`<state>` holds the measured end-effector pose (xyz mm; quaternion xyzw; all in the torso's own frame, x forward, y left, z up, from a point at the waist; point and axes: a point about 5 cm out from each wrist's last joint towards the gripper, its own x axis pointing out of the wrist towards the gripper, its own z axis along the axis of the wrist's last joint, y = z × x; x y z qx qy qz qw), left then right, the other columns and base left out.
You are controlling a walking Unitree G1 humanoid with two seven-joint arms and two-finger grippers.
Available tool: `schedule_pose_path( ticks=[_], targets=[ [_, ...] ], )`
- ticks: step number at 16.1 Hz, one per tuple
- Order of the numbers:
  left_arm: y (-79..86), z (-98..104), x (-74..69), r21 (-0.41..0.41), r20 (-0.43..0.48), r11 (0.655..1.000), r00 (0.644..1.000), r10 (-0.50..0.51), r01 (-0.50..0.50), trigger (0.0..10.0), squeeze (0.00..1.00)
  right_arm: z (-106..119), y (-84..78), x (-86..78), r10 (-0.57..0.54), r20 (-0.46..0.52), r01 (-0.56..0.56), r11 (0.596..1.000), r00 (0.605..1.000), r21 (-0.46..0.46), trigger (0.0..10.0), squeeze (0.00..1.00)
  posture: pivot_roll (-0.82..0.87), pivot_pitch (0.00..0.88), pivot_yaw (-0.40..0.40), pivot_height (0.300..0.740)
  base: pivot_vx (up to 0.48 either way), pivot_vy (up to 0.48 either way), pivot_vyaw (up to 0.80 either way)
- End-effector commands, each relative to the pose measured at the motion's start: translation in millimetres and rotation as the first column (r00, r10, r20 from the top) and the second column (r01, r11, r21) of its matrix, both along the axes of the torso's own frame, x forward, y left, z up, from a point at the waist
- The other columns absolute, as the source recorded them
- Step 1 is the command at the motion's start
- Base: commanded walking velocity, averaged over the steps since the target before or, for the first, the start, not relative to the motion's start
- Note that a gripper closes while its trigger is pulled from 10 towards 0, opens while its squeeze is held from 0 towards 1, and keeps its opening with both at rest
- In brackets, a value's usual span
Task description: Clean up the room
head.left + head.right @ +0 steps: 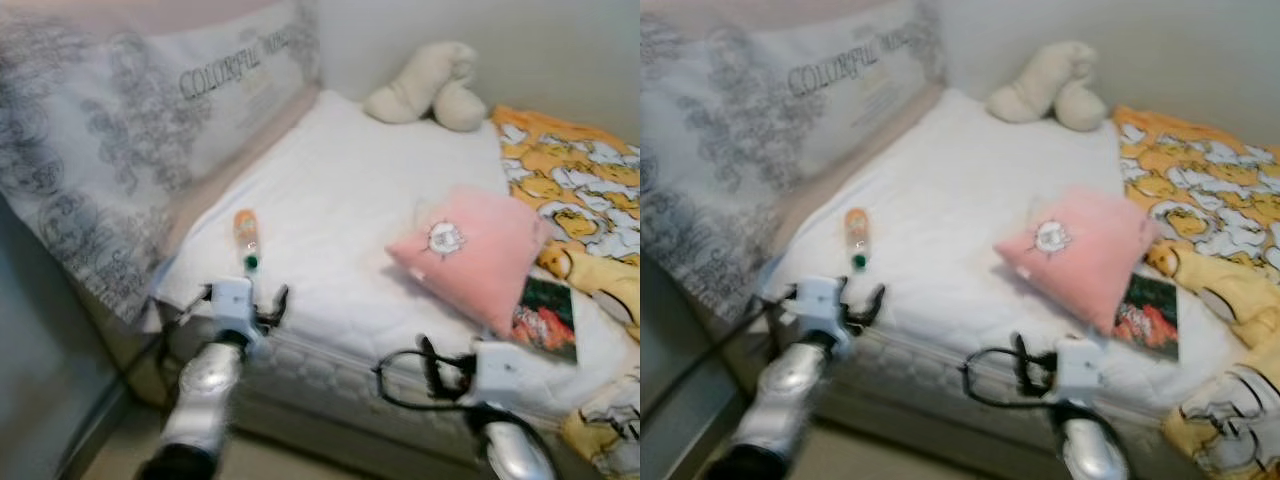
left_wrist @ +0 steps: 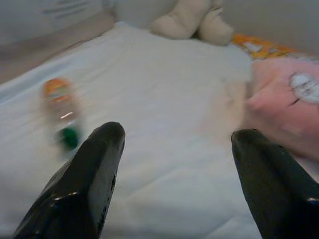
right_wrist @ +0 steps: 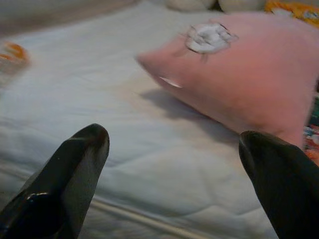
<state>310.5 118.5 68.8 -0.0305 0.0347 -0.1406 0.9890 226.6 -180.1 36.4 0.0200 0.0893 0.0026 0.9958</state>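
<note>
Both silver arms raised forward, forearms angled up from bottom of head views. Left gripper point(image 1: 268, 306) at end of left arm, white wrist block behind it, fingers point(image 2: 94, 169) spread wide apart, nothing between them. Right gripper point(image 1: 428, 368) at end of right arm, lower and further right than left one, black cable looped beside wrist, fingers point(image 3: 75, 169) likewise spread wide, holding nothing. Slight motion blur on both arms.

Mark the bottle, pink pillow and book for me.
bottle point(image 1: 245, 238), left eye view, middle of its body
pink pillow point(image 1: 480, 255), left eye view, centre of its face
book point(image 1: 547, 318), left eye view, middle of cover
</note>
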Motion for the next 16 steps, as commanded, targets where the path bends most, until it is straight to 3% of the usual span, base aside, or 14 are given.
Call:
schedule_pose_path(
  ticks=[1,3,7,10,11,12,14,16],
  targets=[
    [8.8,1,2.0,0.027,0.008,0.999,1.000,0.026,-0.027,10.0,0.00,4,6.6,4.6,0.020,0.016,-0.021,0.999,1.000,0.024,10.0,0.00,0.07,0.000,-0.055,0.740,0.472,0.000,0.00],
    [8.9,2,4.2,0.024,0.009,0.999,0.999,0.037,-0.037,10.0,0.00,5,7.1,7.9,0.037,0.020,-0.037,0.999,0.999,0.015,10.0,0.00,0.08,0.000,-0.057,0.740,0.454,0.000,0.00],
    [10.4,3,5.6,0.031,0.012,0.999,1.000,0.023,-0.024,10.0,0.00,3,12.8,8.2,0.090,-0.002,-0.090,0.996,0.996,-0.003,10.0,0.00,0.08,0.000,-0.063,0.740,0.330,0.348,-0.15],
    [5.5,5,15.8,0.154,0.016,0.988,1.000,0.017,-0.019,10.0,0.00,0,13.6,4.8,0.088,-0.003,-0.087,0.996,0.996,0.026,10.0,0.00,0.08,0.000,-0.067,0.740,0.301,0.374,-0.60],
    [5.6,9,18.7,0.102,0.025,0.994,0.999,0.029,-0.031,10.0,0.00,0,13.1,4.6,0.089,-0.005,-0.089,0.996,0.996,0.021,10.0,0.00,0.08,0.000,-0.063,0.740,0.000,0.000,0.00],
    [5.9,13,21.9,0.070,0.019,0.997,0.999,0.036,-0.038,10.0,1.00,0,11.5,4.6,0.085,-0.005,-0.085,0.996,0.996,0.011,10.0,0.00,0.07,0.000,-0.060,0.740,0.000,0.000,0.00],
    [5.3,6,22.4,0.143,-0.021,0.989,0.999,0.032,-0.029,10.0,1.00,2,8.8,4.6,0.064,0.000,-0.064,0.998,0.998,0.011,10.0,0.00,0.06,0.000,-0.051,0.740,0.000,0.000,0.00],
    [2.5,3,21.9,0.158,-0.024,0.987,0.999,0.036,-0.032,10.0,1.00,2,9.0,2.3,0.060,0.004,-0.060,0.998,0.998,0.009,10.0,0.00,0.05,0.000,-0.040,0.740,0.000,0.000,0.00]
  ],
)
